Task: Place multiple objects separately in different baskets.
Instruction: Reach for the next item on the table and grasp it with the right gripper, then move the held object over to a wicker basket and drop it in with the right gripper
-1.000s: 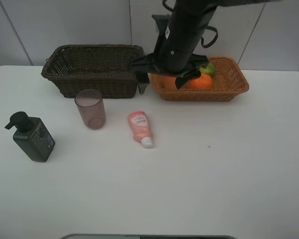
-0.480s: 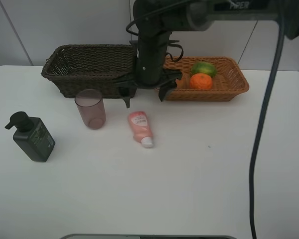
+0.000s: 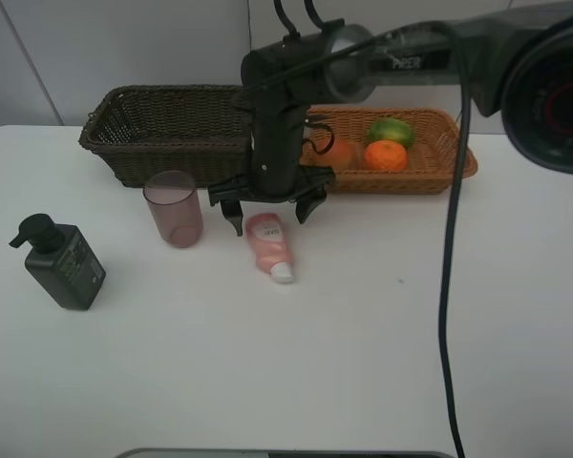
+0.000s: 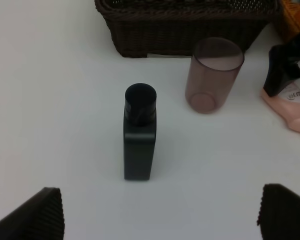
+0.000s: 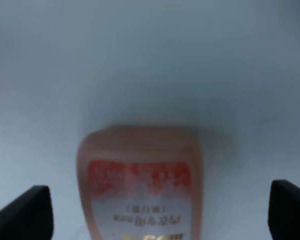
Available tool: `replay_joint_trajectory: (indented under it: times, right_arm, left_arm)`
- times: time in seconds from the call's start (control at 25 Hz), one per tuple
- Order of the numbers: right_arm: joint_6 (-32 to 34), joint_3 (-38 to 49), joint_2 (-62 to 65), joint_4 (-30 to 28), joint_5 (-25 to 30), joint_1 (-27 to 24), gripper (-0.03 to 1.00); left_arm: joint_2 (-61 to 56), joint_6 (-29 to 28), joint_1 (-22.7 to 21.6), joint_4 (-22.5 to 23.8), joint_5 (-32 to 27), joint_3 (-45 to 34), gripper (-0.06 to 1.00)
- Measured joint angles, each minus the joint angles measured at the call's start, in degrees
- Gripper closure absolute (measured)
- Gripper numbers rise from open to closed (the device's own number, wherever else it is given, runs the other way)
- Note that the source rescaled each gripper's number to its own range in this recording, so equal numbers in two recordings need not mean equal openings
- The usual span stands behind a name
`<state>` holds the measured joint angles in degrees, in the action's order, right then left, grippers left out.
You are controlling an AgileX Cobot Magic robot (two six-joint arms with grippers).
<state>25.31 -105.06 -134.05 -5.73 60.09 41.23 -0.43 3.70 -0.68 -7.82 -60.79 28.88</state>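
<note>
- The tube (image 3: 268, 245) lies flat on the table (image 3: 411, 334), cap end pointing away from the baskets, just in front of the gap between them.
- Change: the right gripper (image 3: 268, 216) has left the tan basket (image 3: 401, 181) and now hangs low over the tube's flat end. Its jaws are spread wide, one to each side, and hold nothing.
- In the right wrist view the tube (image 5: 140, 180) sits centred between the two fingers, not yet touched.
- We judge the fruit step done: orange (image 3: 386, 155), green fruit (image 3: 391, 131) and a red-orange fruit (image 3: 336, 151) sit in the tan basket. The tube looks like the next pick.
- The cup (image 3: 174, 208) stands upright near the tube, in front of the dark basket (image 3: 181, 157). The bottle (image 3: 65, 262) stands well apart.
- The left gripper (image 4: 160, 215) is fully open and empty, facing the bottle.
- Writing: the tube's label shows a red block and small dark lines, too blurred to read. The white lettering on the arm is also illegible.
</note>
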Motion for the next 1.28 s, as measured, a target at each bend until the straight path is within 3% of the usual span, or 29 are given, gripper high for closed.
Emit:
replay_joint_trajectory:
  times: [0.68, 0.8, 0.88, 0.96, 1.28]
  right_arm:
    - [0.02, -0.06, -3.61, 0.1, -2.1, 0.74, 0.11]
    - [0.02, -0.19, -3.72, -0.34, -1.72, 0.74, 0.29]
    - [0.02, -0.19, -3.72, -0.49, -1.67, 0.74, 0.58]
    - [0.02, -0.19, -3.72, -0.49, -1.59, 0.74, 0.97]
    - [-0.18, -0.19, -3.72, -0.43, -1.55, 0.74, 0.95]
  left_arm:
    - [0.0, 0.0, 0.0, 0.0, 0.0, 0.0, -0.06]
    - [0.0, 0.0, 0.0, 0.0, 0.0, 0.0, -0.06]
    - [0.0, 0.0, 0.0, 0.0, 0.0, 0.0, -0.06]
    - [0.0, 0.0, 0.0, 0.0, 0.0, 0.0, -0.06]
    - [0.0, 0.0, 0.0, 0.0, 0.0, 0.0, -0.06]
